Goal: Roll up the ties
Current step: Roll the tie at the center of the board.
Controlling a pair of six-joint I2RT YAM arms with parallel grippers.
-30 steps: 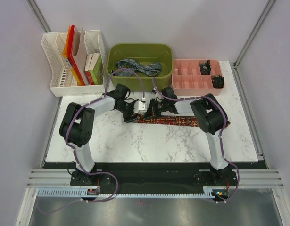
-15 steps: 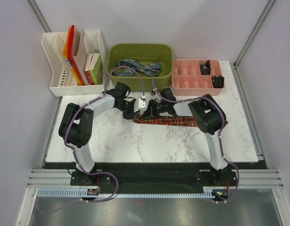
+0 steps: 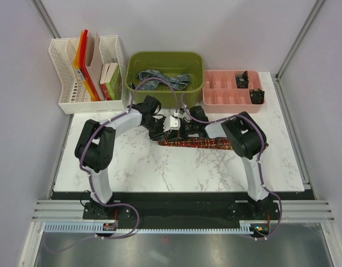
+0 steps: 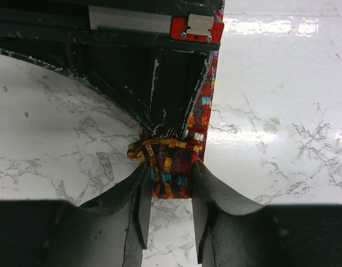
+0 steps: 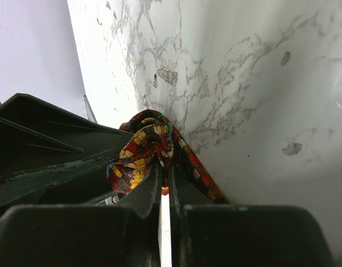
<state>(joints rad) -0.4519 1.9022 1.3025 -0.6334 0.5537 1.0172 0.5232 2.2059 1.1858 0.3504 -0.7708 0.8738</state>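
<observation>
The red, orange and dark patterned tie (image 3: 221, 144) lies flat across the marble table, its left end bunched into a loose roll between both grippers. My left gripper (image 3: 161, 132) holds that bunched end (image 4: 169, 167) between its fingertips (image 4: 199, 183), which press on both sides of it. My right gripper (image 3: 174, 132) is shut tight on a fold of the same bunch (image 5: 143, 150), its fingers (image 5: 151, 192) nearly touching. The rest of the tie runs off to the right (image 5: 201, 178). The blue-grey tie (image 3: 162, 79) lies in the green bin.
The green bin (image 3: 166, 58) stands at the back middle, with a pink divided tray (image 3: 221, 92) holding small dark items to its right. A white file rack (image 3: 65, 72) with books stands at the back left. The table's right edge (image 3: 290, 139) lies beyond the tie's tail.
The left wrist has moved right and a little back, toward the right gripper. The tie's left end has bunched up between the two grippers.
</observation>
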